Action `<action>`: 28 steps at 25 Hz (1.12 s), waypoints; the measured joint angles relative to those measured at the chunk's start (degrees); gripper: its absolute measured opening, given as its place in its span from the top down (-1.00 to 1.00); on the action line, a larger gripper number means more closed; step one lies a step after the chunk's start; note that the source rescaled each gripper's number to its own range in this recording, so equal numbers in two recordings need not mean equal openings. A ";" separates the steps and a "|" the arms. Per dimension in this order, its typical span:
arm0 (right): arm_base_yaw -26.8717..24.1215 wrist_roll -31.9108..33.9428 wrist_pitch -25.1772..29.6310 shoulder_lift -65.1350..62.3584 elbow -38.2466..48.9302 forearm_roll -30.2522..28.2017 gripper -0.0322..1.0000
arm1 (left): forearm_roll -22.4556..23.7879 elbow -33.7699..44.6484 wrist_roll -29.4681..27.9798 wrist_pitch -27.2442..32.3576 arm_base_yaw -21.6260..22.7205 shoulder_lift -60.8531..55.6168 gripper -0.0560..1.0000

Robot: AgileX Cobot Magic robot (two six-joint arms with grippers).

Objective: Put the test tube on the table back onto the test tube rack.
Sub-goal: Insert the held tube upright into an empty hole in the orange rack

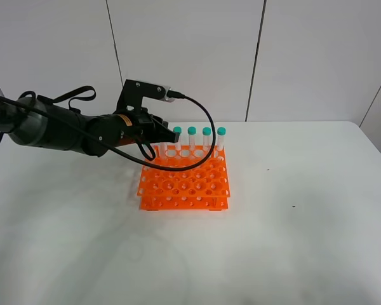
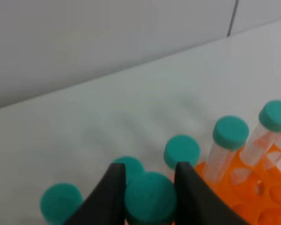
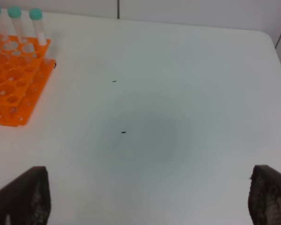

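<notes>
My left gripper point(image 1: 157, 133) is over the back-left corner of the orange test tube rack point(image 1: 184, 181). In the left wrist view its black fingers point(image 2: 113, 192) are shut on the teal cap of a test tube point(image 2: 150, 199); the tube's body is hidden. Other capped tubes stand around it there, such as one point(image 2: 230, 133) in the rack point(image 2: 253, 187). The exterior view shows several tubes upright in the back row, such as one point(image 1: 206, 138). My right gripper point(image 3: 147, 187) is open and empty above the white table point(image 3: 178, 93), right of the rack point(image 3: 14, 89).
The white table point(image 1: 305, 222) stretches wide to the right and front of the rack. A white panelled wall stands behind it. A black cable point(image 1: 203, 117) loops from the left wrist over the rack's back row. Small dark specks point(image 3: 124, 132) lie on the table.
</notes>
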 joint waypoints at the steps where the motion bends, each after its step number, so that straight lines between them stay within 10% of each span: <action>1: 0.00 0.00 0.00 0.00 0.00 0.00 -0.85 | 0.00 0.00 -0.03 -0.07 0.00 0.42 0.86; 28: 0.00 0.05 0.00 0.00 0.00 0.00 -0.85 | -0.10 -0.04 -3.25 -1.90 0.00 3.85 0.86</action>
